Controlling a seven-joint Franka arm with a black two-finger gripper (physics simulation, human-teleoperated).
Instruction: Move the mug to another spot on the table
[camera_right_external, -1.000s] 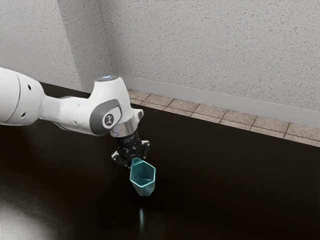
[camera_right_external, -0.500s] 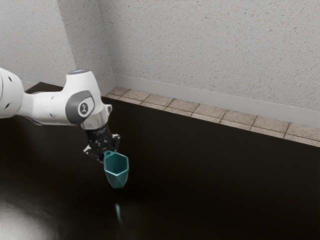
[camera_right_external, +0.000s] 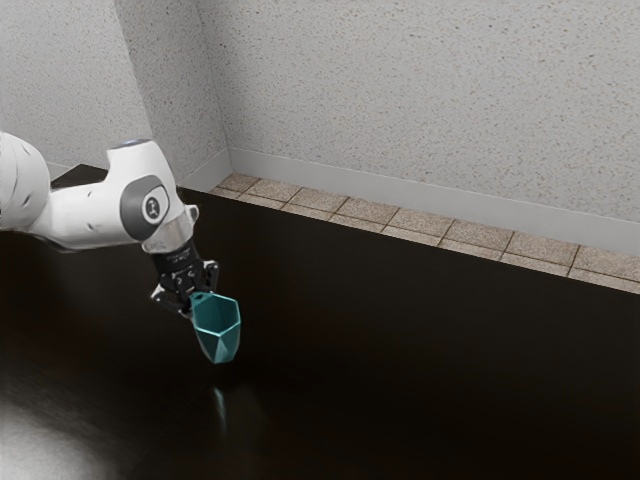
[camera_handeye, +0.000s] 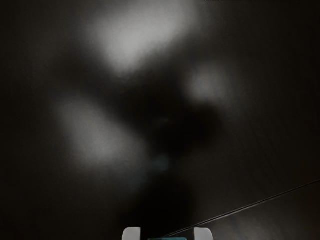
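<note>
Jaws are pinching the mug (camera_right_external: 216, 330) by its handle, one finger on each side. The arm (camera_right_external: 90, 208) is coming in from 9 o'clock in the exterior view, with the wrist pointing down toward 5 o'clock. The teal mug is hanging clear of the surface (camera_right_external: 420, 360), not touching it, and is tilting so its opening faces roughly 1 o'clock. It is sitting at about 8 o'clock from the exterior view's centre. A faint teal reflection (camera_right_external: 218, 403) is showing on the dark glossy surface at 6 o'clock from the mug. The tiled floor strip (camera_right_external: 450, 232) and the wall (camera_right_external: 420, 90) are running behind the surface at 12 o'clock. In the wrist view a thin teal sliver of mug (camera_handeye: 167, 239) is sitting right under the hand, with the dark surface (camera_handeye: 75, 125) beyond it.
</note>
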